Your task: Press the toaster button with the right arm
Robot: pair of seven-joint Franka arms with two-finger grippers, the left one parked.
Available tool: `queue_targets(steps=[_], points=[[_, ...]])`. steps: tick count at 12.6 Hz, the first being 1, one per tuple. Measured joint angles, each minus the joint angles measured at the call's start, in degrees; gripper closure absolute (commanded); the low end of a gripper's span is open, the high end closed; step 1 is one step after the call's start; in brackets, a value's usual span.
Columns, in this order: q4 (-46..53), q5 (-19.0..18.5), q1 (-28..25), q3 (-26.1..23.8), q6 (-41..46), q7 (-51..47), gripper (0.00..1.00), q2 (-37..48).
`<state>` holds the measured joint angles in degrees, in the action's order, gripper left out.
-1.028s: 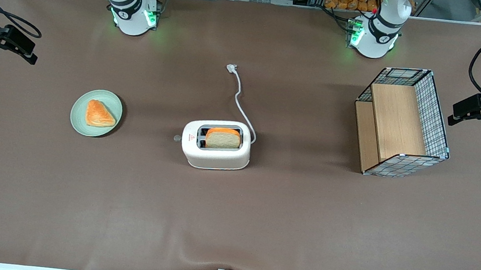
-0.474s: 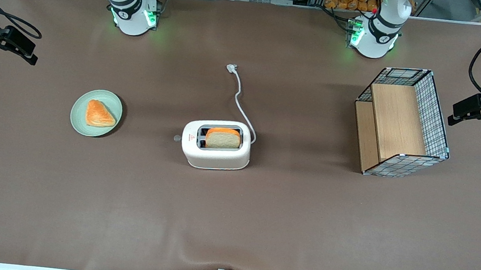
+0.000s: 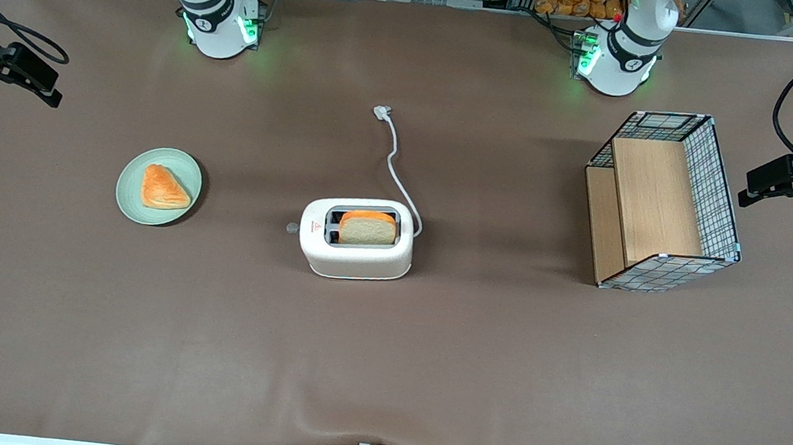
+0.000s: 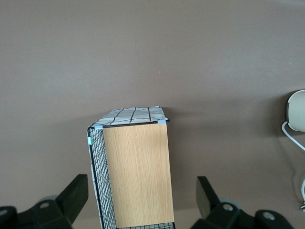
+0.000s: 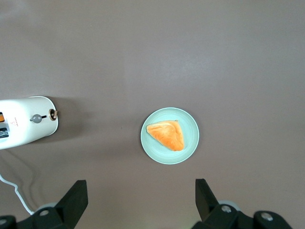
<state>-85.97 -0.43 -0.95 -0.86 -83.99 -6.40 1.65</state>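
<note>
The white toaster (image 3: 355, 248) stands mid-table with a bread slice (image 3: 367, 228) in one slot and its white cord (image 3: 395, 163) trailing toward the arm bases. The toaster button (image 3: 291, 227) is a tiny grey knob on the narrow end that faces the working arm's end of the table. The right wrist view shows that end of the toaster (image 5: 26, 125) and the button (image 5: 35, 118). My right gripper (image 5: 140, 198) is open and empty, high above the table near a green plate (image 5: 169, 136), well away from the toaster. In the front view the gripper (image 3: 42, 86) shows at the table's edge.
The green plate (image 3: 158, 186) holds a triangular pastry (image 3: 164, 188), between the toaster and the working arm's end. A wire-mesh basket with wooden shelves (image 3: 664, 203) stands toward the parked arm's end and also shows in the left wrist view (image 4: 136, 167).
</note>
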Motion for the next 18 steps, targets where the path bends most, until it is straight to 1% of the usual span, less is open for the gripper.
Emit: queue_targets(steps=[18], points=[[0.0,0.0,0.7,1.3,-0.1,0.0,0.00,-0.2]])
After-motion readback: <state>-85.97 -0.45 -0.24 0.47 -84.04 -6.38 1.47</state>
